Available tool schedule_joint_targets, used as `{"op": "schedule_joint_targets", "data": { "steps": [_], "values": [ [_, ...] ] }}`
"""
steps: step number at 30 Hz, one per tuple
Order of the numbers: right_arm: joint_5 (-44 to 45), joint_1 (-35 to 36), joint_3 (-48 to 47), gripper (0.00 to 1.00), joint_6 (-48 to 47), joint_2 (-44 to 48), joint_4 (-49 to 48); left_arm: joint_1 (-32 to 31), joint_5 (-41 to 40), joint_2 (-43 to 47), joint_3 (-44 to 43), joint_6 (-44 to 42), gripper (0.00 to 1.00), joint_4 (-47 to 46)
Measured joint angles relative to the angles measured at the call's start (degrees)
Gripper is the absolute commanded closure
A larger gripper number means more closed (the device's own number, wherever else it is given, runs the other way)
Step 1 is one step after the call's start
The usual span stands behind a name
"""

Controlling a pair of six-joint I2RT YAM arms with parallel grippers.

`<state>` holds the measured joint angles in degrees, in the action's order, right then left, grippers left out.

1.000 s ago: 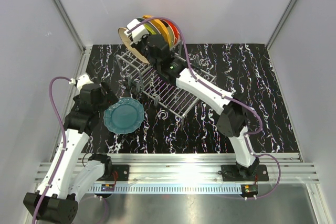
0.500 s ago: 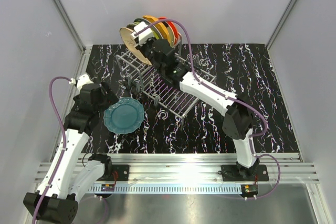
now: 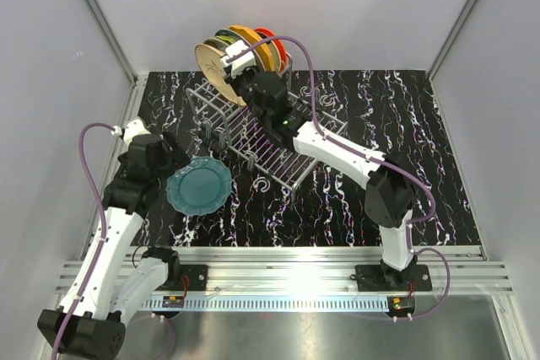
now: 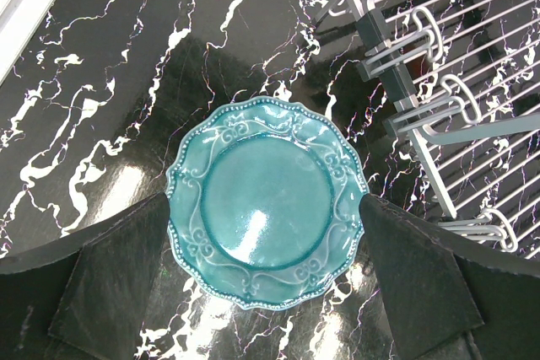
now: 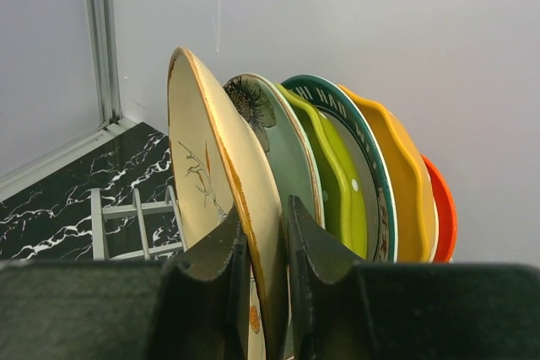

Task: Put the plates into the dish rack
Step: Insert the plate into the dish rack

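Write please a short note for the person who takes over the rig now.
Left gripper: open, over the teal plate, which lies flat on the table beside the dish rack.
Right gripper: shut on the rim of the cream plate, at the rack's raised end.
Done: six plates stand behind it.
Left: seat and release the cream plate, then load the teal one.

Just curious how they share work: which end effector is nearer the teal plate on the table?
Left. The left end effector hovers open directly over the teal plate; the right end effector is across at the dish rack, clamped on the rim of a cream plate.
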<state>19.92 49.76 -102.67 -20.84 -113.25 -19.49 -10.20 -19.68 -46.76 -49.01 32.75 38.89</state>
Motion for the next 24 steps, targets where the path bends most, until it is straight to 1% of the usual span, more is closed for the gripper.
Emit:
{"op": "schedule_joint_targets", "data": {
  "steps": [15,23,24],
  "values": [
    [0.57,0.17,5.46,1.00,0.52,1.99,-5.22,0.00,0.42,-0.31,0.00,-0.17,0.01,-0.02],
    [1.90,0.17,7.87,1.00,3.41,3.58,-5.77,0.00,0.44,-0.33,0.00,-0.17,0.01,-0.02],
    [2.08,0.17,8.00,0.97,3.74,3.72,-5.73,0.00,0.44,-0.33,0.00,-0.20,0.01,-0.02]
  ]
}}
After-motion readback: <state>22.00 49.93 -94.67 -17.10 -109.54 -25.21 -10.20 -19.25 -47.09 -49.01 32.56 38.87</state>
